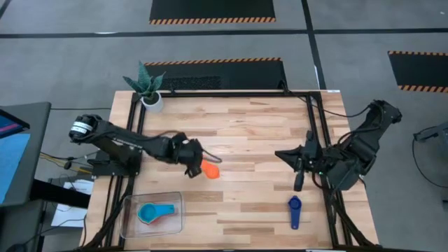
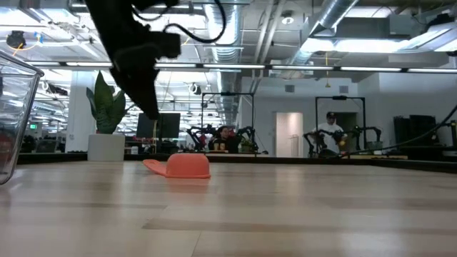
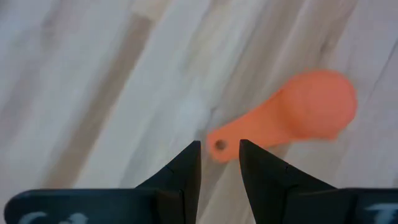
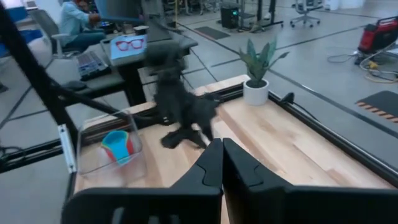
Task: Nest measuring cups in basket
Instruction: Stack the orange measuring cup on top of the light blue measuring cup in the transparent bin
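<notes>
From above, your left hand point(image 1: 202, 166) reached toward the middle of the table point(image 1: 245, 126), its tips above the handle of the red cup point(image 1: 211, 170), which lay mouth down. The clear basket point(image 1: 130, 210) sat near the table's front left corner with a light blue cup point(image 1: 150, 213) nested among others inside it. A dark blue cup point(image 1: 294, 210) lay alone toward the front right. Your right hand point(image 1: 299, 183) waited by the right edge.

At table height, the red cup point(image 2: 184, 165) rested flat on the wood, the left arm's dark bulk above it.

Past your left wrist, the hand point(image 3: 219, 154) stood partly parted, above the end of the red cup's handle point(image 3: 219, 145), gripping nothing.

Past your right wrist, that hand point(image 4: 222, 163) was clenched on nothing, fingers pressed together, the basket point(image 4: 87, 149) beyond it
</notes>
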Motion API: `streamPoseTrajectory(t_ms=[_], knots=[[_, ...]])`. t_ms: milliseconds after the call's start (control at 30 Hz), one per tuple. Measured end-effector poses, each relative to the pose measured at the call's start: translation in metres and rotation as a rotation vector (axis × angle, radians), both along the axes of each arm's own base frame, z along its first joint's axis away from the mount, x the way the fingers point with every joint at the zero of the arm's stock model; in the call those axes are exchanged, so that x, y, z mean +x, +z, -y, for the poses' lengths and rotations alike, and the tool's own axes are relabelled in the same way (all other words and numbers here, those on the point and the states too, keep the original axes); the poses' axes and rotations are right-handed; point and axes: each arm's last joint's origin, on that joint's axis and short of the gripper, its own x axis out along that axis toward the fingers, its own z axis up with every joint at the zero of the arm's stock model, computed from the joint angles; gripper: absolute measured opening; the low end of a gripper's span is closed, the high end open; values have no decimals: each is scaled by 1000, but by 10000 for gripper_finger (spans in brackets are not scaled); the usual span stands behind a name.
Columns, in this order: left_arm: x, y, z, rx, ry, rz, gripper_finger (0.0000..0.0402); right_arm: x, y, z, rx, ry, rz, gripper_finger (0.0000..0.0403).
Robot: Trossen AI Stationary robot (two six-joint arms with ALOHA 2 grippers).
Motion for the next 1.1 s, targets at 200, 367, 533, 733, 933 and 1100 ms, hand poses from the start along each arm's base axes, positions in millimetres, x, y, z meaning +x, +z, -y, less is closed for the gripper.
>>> streamPoseTrajectory(t_ms=[200,367,533,733,933,1100], knots=[[0,-20,-24,-138,-21,11,100,-1,-1,-7,-1,27,-2,18],[0,-20,-18,-20,-41,18,99,1,-4,-10,-12,31,-12,21],[4,-30,-12,-26,-120,-27,50,1,-4,-10,-9,33,-13,21],[13,-39,-9,-29,-187,-14,4,1,-4,-10,-11,32,-15,22],[16,-49,-8,4,-191,-52,0,1,-5,-10,-10,34,-16,22],[16,-46,-5,32,-192,-35,0,1,-5,-10,-11,35,-17,22]])
